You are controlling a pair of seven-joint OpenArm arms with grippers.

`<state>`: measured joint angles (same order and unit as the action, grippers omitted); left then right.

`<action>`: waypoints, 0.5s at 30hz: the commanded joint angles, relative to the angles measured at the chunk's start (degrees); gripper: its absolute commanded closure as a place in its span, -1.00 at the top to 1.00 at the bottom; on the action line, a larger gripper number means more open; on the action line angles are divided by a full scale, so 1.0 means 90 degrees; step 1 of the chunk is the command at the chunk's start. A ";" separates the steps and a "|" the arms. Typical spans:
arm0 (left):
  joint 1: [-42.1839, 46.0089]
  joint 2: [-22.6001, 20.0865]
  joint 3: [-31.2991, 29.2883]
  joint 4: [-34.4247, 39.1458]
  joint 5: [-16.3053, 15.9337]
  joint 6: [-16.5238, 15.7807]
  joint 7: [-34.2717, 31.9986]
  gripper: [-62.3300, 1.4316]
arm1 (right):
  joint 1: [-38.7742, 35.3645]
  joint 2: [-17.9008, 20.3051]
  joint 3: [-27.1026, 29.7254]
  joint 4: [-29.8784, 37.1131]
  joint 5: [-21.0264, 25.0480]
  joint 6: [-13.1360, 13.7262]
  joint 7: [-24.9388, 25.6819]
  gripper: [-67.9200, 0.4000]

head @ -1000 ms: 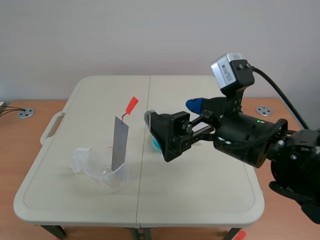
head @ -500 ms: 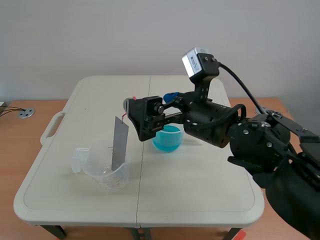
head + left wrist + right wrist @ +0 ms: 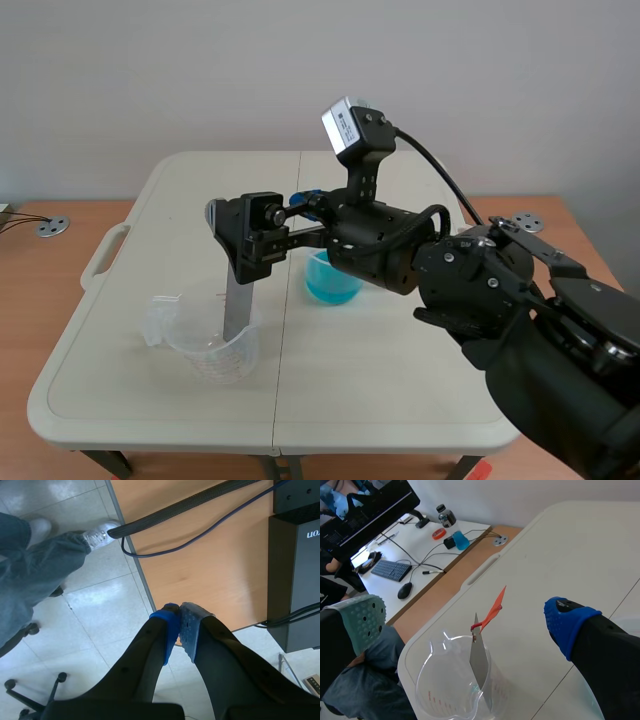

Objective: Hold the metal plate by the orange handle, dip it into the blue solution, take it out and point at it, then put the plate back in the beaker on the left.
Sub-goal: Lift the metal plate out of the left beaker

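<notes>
Cream tabletop (image 3: 400, 360) ahead, and I judge this the pick-up step: my right hand (image 3: 466, 620) gapes wide, gripping nothing, the orange handle (image 3: 495, 607) between its pads, the metal plate (image 3: 479, 662) standing in the clear beaker (image 3: 210, 350) near left, so next I close on that handle.

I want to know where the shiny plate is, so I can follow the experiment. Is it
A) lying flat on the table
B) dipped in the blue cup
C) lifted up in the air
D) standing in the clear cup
D: the metal plate stands in the clear beaker, and the right gripper is open on either side of its orange handle.
</notes>
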<state>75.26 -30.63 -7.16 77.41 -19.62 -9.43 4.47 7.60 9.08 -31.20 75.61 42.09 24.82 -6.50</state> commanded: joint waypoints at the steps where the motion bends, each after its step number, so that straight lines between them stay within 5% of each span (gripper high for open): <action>1: 0.0020 0.0034 0.0019 0.0136 -0.0036 -0.0036 -0.0036 -0.90 | 0.0129 -0.0078 0.0000 0.0095 0.0095 0.0027 0.0107 0.95; 7: 0.0020 0.0034 0.0019 0.0136 -0.0039 -0.0036 -0.0039 -0.90 | 0.0126 -0.0129 0.0000 0.0090 0.0095 0.0027 -0.0036 0.69; 15: -0.0274 0.0158 0.0019 -0.0126 -0.0080 -0.0063 0.0306 -0.90 | 0.0126 -0.0129 0.0000 0.0090 0.0095 -0.0022 -0.0158 0.64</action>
<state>73.10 -30.09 -7.16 76.44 -20.03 -9.65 7.18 7.60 7.97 -31.20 75.61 42.09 24.73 -8.91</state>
